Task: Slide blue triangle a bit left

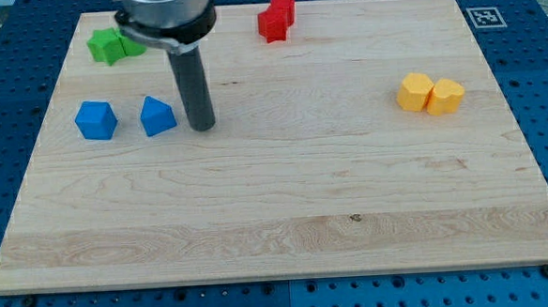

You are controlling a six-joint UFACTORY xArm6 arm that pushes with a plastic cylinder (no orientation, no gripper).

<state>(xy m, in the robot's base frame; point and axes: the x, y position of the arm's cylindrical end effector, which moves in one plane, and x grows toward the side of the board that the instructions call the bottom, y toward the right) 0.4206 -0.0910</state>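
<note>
The blue triangle [157, 115] sat on the table [286, 200] toward the view's left, and my tip [203, 127] stood just to the view's right of it, close but with a thin gap showing, so probably not touching yet. That was the key relation: the triangle lay to the view's left of the tip, roughly level with it, so a straight push leftward should carry it the right way. The tool was a plain rod, no jaws to open or close, nothing clamped.

A blue cube-like block [96, 120] sat to the view's left of the triangle, near but apart; judged risk was shoving the triangle into it if the push ran long. Green blocks [113, 44] lay up and to the left of the triangle, partly covered by the arm's dark collar [165, 13]. Red blocks [276, 17] were up and to the right of the triangle, near the table's top edge. Two yellow blocks [430, 94], touching each other, sat far to its right.

Arm was cut off at the view's top. Exact shapes of green and red pieces were hard to make out.
</note>
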